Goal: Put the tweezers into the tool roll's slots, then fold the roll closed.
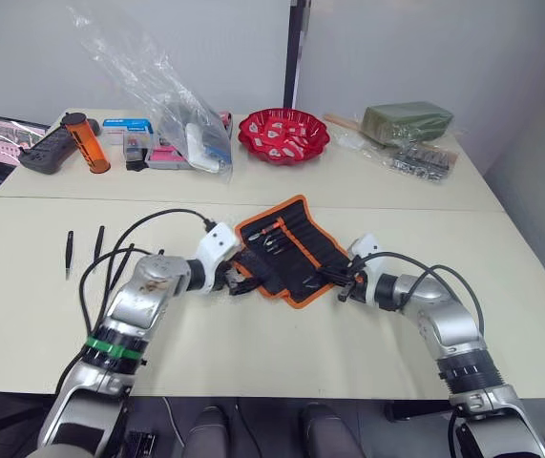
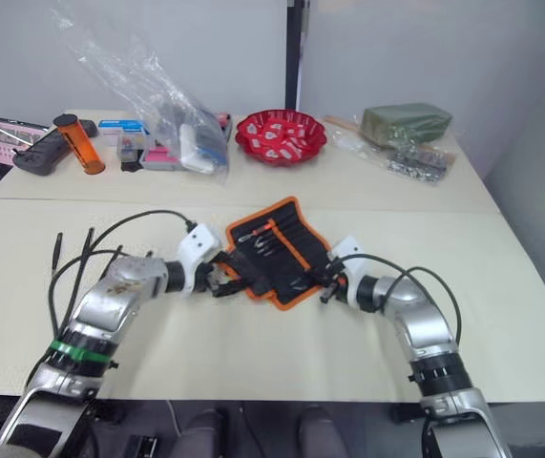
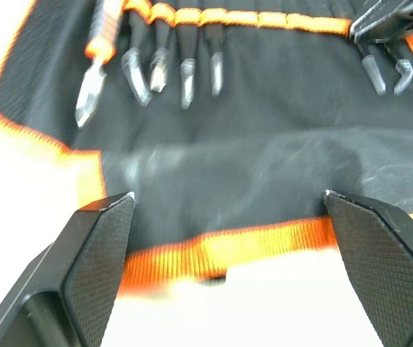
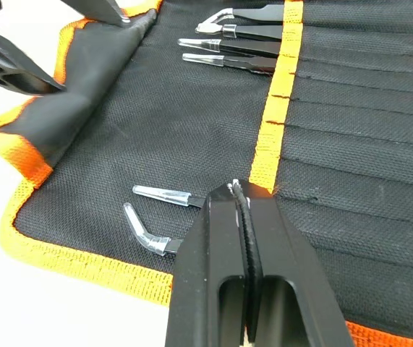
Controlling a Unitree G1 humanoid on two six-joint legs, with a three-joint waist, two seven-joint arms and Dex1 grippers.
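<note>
The black fabric tool roll with orange edge trim (image 1: 286, 250) lies open near the middle of the cream table (image 1: 253, 343), and both arms work at its near side. The left gripper (image 3: 228, 238) sits at the roll's left flap, black fingers (image 3: 98, 253) spread wide, nothing between them, the orange hem lying in the gap. The right gripper (image 4: 241, 195) is pressed closed, fingertips together, right at the orange-stitched edge of the row of narrow black pockets (image 4: 351, 130), touching the fabric. Slim black pointed tweezers (image 4: 228, 47) already stand in those slots, clear-capped tips poking out, with two more capped tips (image 4: 155, 217) just beside the right gripper. On the bare table well to the left lie four thin black tweezers (image 1: 83, 250), apart from the roll. Along the far edge: an orange cylinder (image 1: 85, 141), a crumpled clear plastic bag (image 1: 167, 105), a red bowl (image 1: 283, 135) and a green packet (image 1: 408, 121). Black cables (image 1: 124, 253) loop over the left arm.
</note>
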